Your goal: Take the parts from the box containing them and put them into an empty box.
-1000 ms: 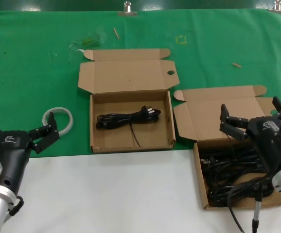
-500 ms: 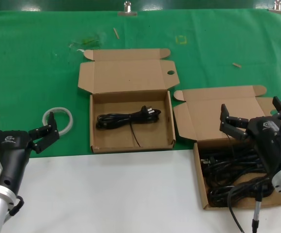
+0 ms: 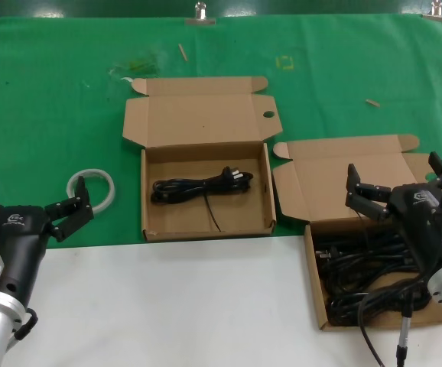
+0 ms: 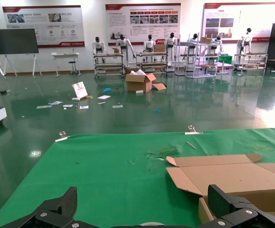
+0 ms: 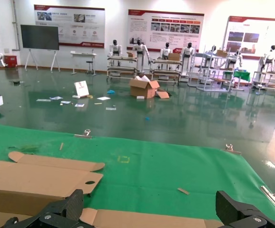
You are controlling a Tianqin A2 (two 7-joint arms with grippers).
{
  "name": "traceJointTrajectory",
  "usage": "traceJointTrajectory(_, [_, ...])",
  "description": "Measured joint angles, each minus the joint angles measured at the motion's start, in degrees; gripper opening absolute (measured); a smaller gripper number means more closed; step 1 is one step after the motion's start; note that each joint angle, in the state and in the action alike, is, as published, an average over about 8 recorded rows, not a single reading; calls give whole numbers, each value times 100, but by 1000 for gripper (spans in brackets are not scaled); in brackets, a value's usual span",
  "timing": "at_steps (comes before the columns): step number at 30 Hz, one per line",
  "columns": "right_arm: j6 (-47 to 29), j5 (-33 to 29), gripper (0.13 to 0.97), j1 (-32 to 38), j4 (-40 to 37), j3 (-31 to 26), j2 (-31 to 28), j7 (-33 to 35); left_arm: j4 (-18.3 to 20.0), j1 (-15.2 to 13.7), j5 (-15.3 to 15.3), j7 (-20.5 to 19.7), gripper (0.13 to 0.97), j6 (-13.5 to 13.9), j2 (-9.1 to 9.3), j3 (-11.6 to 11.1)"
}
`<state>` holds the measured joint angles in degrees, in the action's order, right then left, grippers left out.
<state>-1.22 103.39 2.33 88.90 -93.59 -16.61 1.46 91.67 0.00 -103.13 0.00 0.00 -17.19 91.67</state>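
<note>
your left gripper (image 3: 30, 208) hangs at the near left edge with its jaws spread and nothing between them; it looks parked. just ahead of its fingertips, a little toward the middle, a white ring (image 3: 91, 189) lies on the green cloth (image 3: 45, 99); it is not a part, so leave it.

further along, well clear of either set of jaws, sits the middle box (image 3: 206, 191), lid folded back. 1 black cord (image 3: 199, 187) lies coiled across its floor, so this receiving box already holds a part.

next comes the right-hand box (image 3: 370, 264), also open, with a tangled heap of black cords (image 3: 366, 275) inside. your right gripper (image 3: 397, 183) hovers over the back of this box, above the heap, jaws released and holding nothing. the right wrist view shows only its fingertips (image 5: 56, 211) wide apart, with cardboard flaps below.

my reading: you are between transfers, at the start of another pick. the next move calls for lowering the right jaws onto 1 bundle, closing across its slim middle, then lifting slowly. the cords overlap, so a neighbour may well drag up with it; pick the topmost strand bundle you can isolate.
</note>
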Motion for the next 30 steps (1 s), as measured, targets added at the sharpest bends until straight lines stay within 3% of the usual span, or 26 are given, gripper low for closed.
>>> traceJointTrajectory(30, [0,0,966,0,0,0,0,0,0,0,0,0,966,0,0,0])
